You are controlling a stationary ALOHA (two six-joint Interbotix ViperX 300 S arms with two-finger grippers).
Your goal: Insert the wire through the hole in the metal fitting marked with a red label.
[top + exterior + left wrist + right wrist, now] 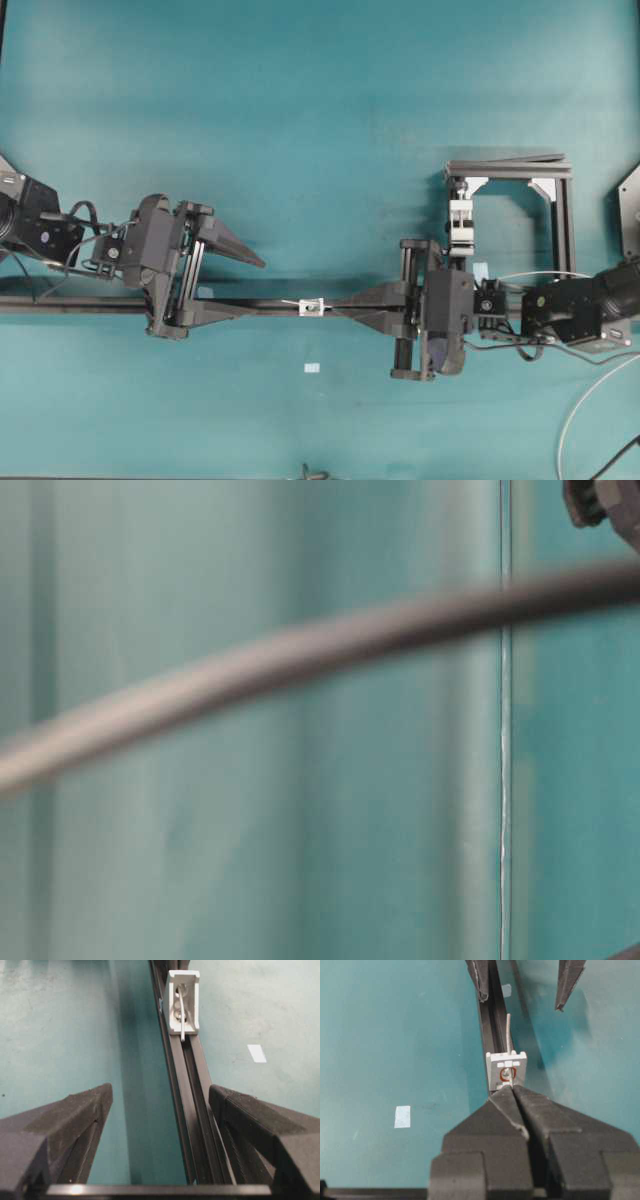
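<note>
Closed right gripper [512, 1091] pinches the stiff, thin wire [508, 1025] near the metal fitting [506, 1071]; hold close to avoid bowing. Left gripper [160, 1105] gapes empty.

you're looking at a teal table [320, 100], its surface matte and a little scuffed. a long black slotted rail [250, 305] lies flat across it, running from the left edge past the middle. at upper right sits a black open frame of extrusion [560, 200], with a white clamp block [460, 225] just inside its left side. below the rail's middle, well apart from it, a small pale tape square [312, 369] is stuck to the surface. at the lower right corner, a pale cable [580, 410] curves over the table beside a darker one.
</note>
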